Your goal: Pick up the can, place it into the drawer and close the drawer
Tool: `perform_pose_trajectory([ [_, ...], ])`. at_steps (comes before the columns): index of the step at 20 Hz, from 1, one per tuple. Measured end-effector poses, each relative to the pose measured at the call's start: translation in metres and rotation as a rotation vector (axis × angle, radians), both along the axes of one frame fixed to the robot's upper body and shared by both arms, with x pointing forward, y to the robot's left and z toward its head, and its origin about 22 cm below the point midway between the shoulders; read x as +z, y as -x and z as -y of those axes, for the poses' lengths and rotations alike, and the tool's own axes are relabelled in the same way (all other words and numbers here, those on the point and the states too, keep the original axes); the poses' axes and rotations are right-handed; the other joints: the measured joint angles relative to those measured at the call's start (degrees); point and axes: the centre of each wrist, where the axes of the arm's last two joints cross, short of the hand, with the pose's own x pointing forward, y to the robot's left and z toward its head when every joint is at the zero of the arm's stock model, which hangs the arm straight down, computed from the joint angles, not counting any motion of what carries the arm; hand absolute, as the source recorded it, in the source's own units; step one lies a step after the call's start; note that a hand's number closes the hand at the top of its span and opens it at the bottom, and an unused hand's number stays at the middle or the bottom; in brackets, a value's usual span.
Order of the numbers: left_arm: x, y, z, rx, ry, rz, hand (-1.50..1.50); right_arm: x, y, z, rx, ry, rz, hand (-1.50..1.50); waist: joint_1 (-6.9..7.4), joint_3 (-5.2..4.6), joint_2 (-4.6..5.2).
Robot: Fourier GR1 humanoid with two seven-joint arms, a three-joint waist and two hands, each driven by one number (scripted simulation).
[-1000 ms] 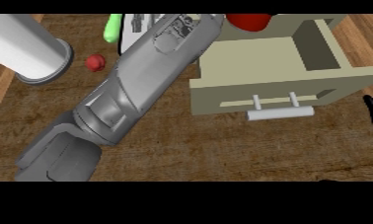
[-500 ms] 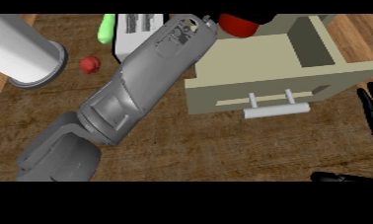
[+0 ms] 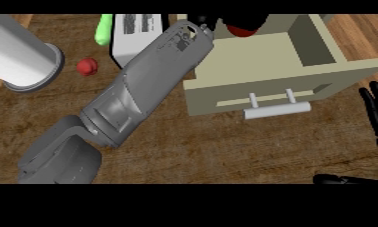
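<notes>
Left hand [image 3: 221,21] grasps the red can [image 3: 242,30] inside the open drawer [image 3: 277,58].

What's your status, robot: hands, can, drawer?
Left hand shut on red can, above open drawer. Right hand open, resting at right edge. Nothing blocking the drawer.
</notes>
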Motion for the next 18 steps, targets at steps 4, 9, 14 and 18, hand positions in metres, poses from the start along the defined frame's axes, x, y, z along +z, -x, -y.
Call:
perform_pose_trajectory([
  [4,-0.002,-0.001,-0.002,0.031,0.004,0.004,-1.50,0.004,-0.001,0.001,0.008,0.004,0.002,-1.50,-0.34,-0.01,0.10],
  [9,-0.007,-0.001,-0.003,0.066,0.020,0.015,-1.50,0.010,0.001,0.001,0.010,0.005,0.006,-1.50,-0.67,-0.02,0.04],
  [14,-0.009,0.001,-0.002,0.087,0.045,0.023,-1.50,0.013,-0.001,-0.001,0.012,0.027,0.024,-1.50,-0.61,-0.03,0.04],
  [18,-0.011,0.002,-0.002,0.098,0.077,0.011,-1.50,0.021,0.000,0.002,-0.004,0.132,0.070,-1.50,-0.57,-0.04,0.06],
])
